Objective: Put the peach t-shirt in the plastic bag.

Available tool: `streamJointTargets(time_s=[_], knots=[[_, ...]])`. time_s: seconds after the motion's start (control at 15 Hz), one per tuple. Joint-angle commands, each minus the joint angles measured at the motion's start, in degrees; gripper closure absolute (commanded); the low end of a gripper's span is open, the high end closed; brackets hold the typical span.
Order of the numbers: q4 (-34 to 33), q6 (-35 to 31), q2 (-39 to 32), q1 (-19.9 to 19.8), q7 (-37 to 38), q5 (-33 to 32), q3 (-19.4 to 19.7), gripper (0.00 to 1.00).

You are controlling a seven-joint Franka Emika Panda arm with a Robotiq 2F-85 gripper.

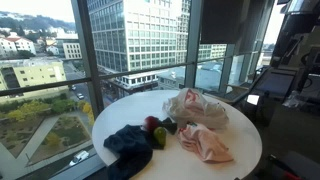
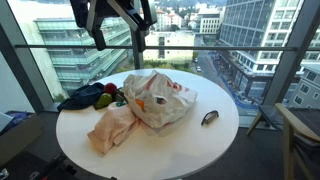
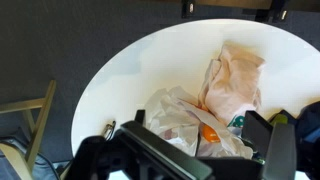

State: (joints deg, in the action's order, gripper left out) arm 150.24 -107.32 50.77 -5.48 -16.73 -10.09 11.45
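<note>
**One peach shirt lies outside the bag on a high-rise table**

One peach t-shirt [image 2: 112, 128] lies crumpled on the round white table [image 2: 200, 150], outside the plastic bag [image 2: 158, 98], their edges touching. The bag sits rumpled near the middle of the table. The gripper [image 2: 122, 40] hangs above the table's near side with its jaws spread wide, holding nothing. In the wrist view, bag and shirt lie below the parted fingers [image 3: 268, 135]. A dark blue cloth [image 2: 80, 97] sits heaped at the table's edge, with small red and green items [image 2: 108, 92] between it and the bag. A small dark object [image 2: 209, 117] lies alone beyond the bag's other side. Tall windows show city buildings [image 1: 140, 35] outside.
</note>
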Motion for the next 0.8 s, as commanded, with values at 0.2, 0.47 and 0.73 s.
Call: streamJointTargets(time_s=[0.2,0.47,0.73], knots=[[-0.58,0.15,0.25,0.23,0.16,-0.11,0.13,0.00],[-0.59,0.15,0.25,0.23,0.16,-0.11,0.13,0.00],[2.22,-2.26,-1.53,0.75,1.50,-0.37,-1.15,0.00]])
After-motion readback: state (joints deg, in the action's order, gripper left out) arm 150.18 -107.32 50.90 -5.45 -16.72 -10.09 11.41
